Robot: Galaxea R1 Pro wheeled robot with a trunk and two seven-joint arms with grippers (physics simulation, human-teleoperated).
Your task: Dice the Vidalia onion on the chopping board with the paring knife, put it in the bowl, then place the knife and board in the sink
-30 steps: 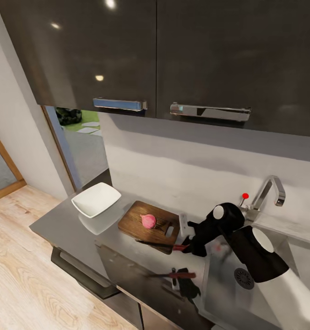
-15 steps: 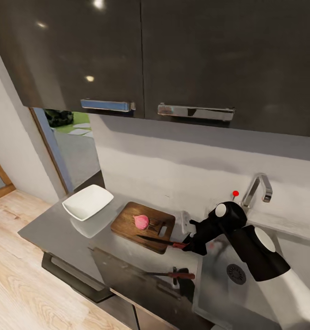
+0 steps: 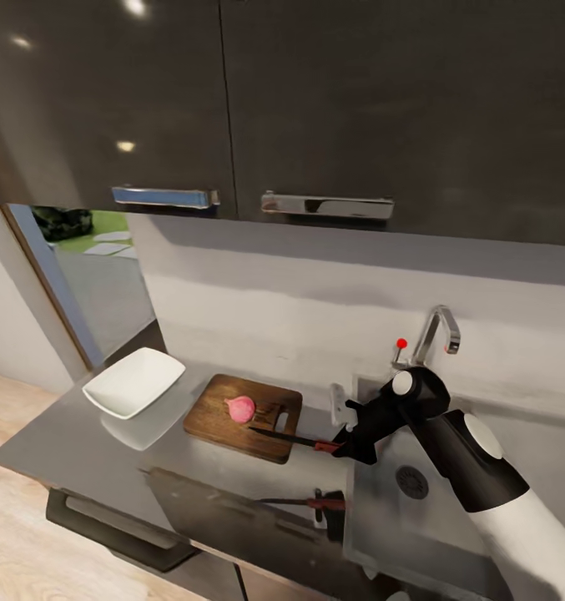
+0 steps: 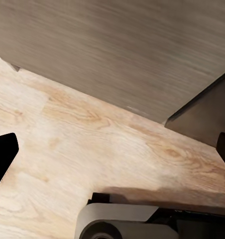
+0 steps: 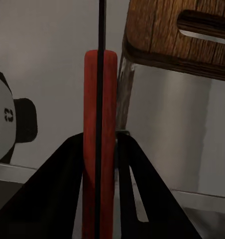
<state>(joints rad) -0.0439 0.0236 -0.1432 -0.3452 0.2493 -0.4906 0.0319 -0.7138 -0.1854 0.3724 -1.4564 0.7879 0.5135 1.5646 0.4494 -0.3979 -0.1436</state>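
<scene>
1. Your right tool point(image 3: 342, 446) is clamped on the knife's point(image 3: 292, 439) red handle; in the right wrist view the handle point(image 5: 99, 144) sits squeezed between both fingers, blade edge running straight out from the grip.
2. The knife is light, stiff and slim. Judge the hold as secure lengthwise but easy to twist, since the handle is smooth-looking; press down gently so it does not roll in the grip.
3. The onion point(image 3: 241, 408) rests whole on the board point(image 3: 244, 416), near the board's middle. The blade tip reaches over the board's sink-side edge, just short of the onion.
4. The onion is round, firm and likely to roll under a sideways push. Nothing pins it, so bring the blade down on its top and not against its flank.
5. The board lies flat on the desk point(image 3: 73, 438), between the bowl point(image 3: 133, 381) and the sink point(image 3: 449, 517). It is stiff and flat; its handle slot, on the sink side, is probably the best place to take it later.
6. The bowl, on the far side of the board from the sink, holds nothing; it sits apart from the board.
7. The sink basin shows only its drain point(image 3: 412, 482).
8. Your left tool point(image 4: 112, 164) points at the wooden floor point(image 4: 67, 144) with its fingers spread wide and nothing between them.
</scene>
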